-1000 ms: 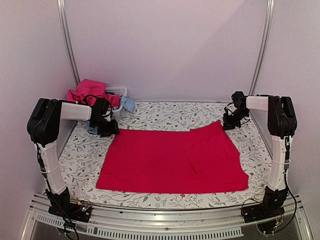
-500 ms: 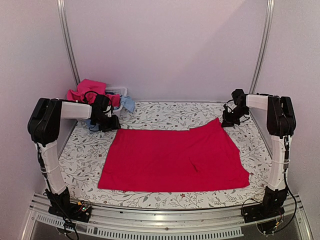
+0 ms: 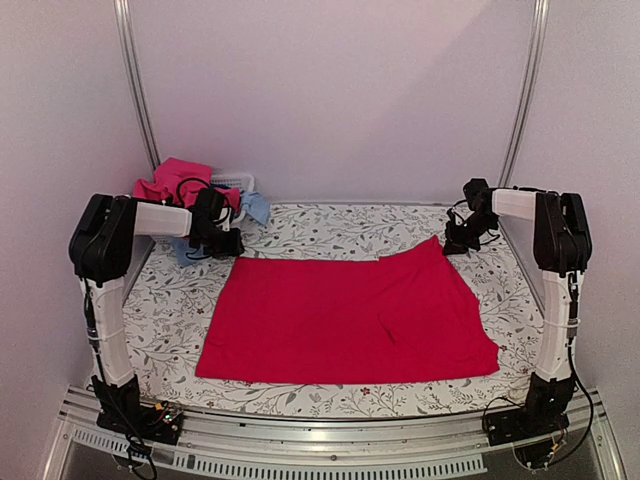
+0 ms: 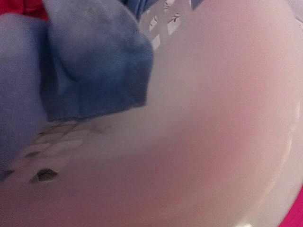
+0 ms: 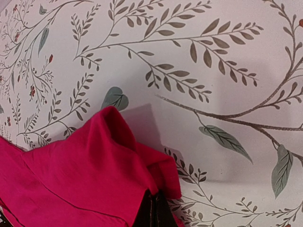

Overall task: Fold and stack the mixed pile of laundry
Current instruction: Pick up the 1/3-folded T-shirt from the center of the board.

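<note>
A large bright red cloth lies spread flat on the floral table. My right gripper is shut on its far right corner; in the right wrist view the black jaws pinch the bunched red corner just above the table. My left gripper is at the cloth's far left corner, beside the basket. Its wrist view shows no fingers, only a blurred white basket wall and a blue cloth. The rest of the pile, pink-magenta and light blue pieces, sits in the far left corner.
The white slatted basket stands at the far left behind the pile. A light blue piece lies under the left arm. The floral tablecloth shows behind the red cloth. Metal frame posts and walls close in the sides.
My left gripper has moved back and slightly right, toward the basket. My right gripper has shifted a little back with the red corner, and the cloth's far edge has followed.
</note>
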Robot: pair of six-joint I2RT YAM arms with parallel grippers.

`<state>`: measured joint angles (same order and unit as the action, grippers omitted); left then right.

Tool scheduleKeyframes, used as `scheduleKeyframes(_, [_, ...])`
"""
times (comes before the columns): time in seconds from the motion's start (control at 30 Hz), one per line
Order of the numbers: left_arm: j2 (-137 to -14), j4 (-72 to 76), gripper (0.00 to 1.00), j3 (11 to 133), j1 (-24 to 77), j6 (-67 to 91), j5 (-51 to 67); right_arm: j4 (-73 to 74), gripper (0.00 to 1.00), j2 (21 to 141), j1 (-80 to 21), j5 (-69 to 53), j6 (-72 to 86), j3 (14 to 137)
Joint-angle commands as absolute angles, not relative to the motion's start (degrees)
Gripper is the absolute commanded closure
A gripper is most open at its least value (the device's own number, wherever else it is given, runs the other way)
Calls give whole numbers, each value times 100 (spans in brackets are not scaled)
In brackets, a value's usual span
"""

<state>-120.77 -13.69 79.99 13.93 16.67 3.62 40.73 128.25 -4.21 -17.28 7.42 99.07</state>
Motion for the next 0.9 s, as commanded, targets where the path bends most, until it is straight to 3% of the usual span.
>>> scheduleKeyframes(0.0, [-12310, -1547, 67, 8004, 1455, 1568, 536, 4070, 100, 12902, -392, -1773, 694, 10053])
scheduleKeyframes(0.2, [-11974, -1454, 67, 7720, 1480, 1561, 626, 4106, 100, 12920, -394, -1778, 702, 10133])
scheduleKeyframes(0.5, [-11429, -291, 62, 6905, 1649, 1423, -272, 4100, 100, 12930, -388, -1825, 722, 10138])
scheduleKeyframes(0.87, [-11567, 1000, 62, 6569, 1814, 1500, -619, 4123, 100, 12920, -391, -1801, 725, 10116])
